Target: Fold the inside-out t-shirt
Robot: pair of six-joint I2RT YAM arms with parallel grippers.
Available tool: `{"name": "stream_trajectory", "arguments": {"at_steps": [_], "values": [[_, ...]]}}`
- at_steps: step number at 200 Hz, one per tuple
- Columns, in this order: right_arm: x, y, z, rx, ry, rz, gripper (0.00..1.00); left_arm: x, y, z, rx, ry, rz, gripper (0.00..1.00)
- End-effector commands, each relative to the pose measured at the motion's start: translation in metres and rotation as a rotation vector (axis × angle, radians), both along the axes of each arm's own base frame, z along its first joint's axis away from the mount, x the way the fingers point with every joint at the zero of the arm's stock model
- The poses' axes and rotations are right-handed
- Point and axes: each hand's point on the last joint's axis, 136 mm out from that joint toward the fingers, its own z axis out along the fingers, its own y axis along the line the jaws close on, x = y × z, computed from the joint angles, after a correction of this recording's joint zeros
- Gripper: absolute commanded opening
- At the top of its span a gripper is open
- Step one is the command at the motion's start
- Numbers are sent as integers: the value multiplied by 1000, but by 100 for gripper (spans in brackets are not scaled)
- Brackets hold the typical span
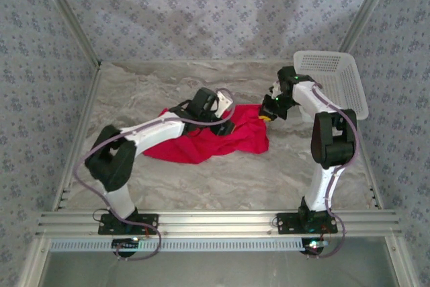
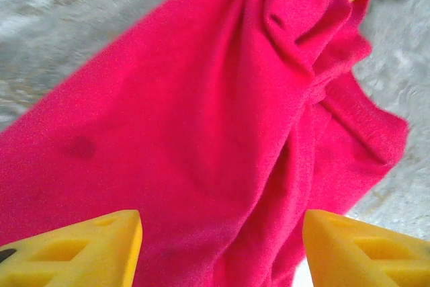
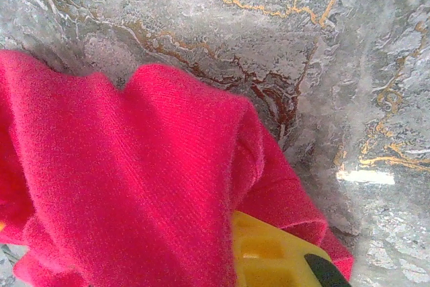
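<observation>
The inside-out t-shirt [image 1: 222,140] lies crumpled and bright red on the marble table, between the two arms. My left gripper [image 1: 226,124] hovers over the shirt's middle. In the left wrist view its yellow fingertips [image 2: 127,233] stand wide apart with folds of the t-shirt [image 2: 201,112] beneath them and nothing pinched: the left gripper [image 2: 222,223] is open. My right gripper [image 1: 270,113] is at the shirt's far right edge. In the right wrist view the t-shirt [image 3: 134,179] bunches over one yellow finger [image 3: 275,253], and the right gripper [image 3: 235,230] is shut on the cloth.
A white plastic basket [image 1: 332,78] stands tilted at the back right, just behind the right arm. Patterned walls close the table [image 1: 201,186] on three sides. Bare marble lies in front of the shirt and to its far left.
</observation>
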Motion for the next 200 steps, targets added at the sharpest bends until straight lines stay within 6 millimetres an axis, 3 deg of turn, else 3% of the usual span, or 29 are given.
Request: {"name": "stream_trajectory", "arguments": {"at_steps": [1, 30, 44, 52, 66, 75, 112, 132, 147, 165, 180, 200], "values": [[-4, 2, 17, 23, -32, 25, 2, 11, -25, 12, -35, -67, -73, 65], [-5, 2, 20, 26, -37, 24, 2, 17, -36, -2, -9, -44, -88, 66], [-5, 2, 22, 27, -43, 22, 2, 22, -34, -11, 29, -42, -81, 61], [-5, 2, 23, 28, -45, 23, 2, 26, -31, -16, 50, -37, -75, 52], [-6, 2, 25, 23, -50, 27, 2, 37, -22, -19, 88, -9, -44, 16], [-8, 0, 25, 17, -50, 27, 2, 44, -16, -17, 105, 12, -14, 0], [-6, -10, 13, -56, -41, 18, 2, 50, -7, 13, 98, 13, 41, 0], [10, -23, 3, -146, -51, -10, 3, 46, -3, 41, 56, 13, 65, 0], [27, -27, -6, -181, -65, -19, 13, 41, -2, 63, -8, 46, 86, 0], [44, -23, -13, -192, -83, -19, 33, 37, -11, 78, -173, 143, 105, 0], [47, -20, -6, -181, -84, -16, 42, 38, -18, 78, -304, 253, 140, 0], [34, -24, 11, -214, -92, -10, 54, 47, -16, 69, -408, 371, 197, 0]]}}
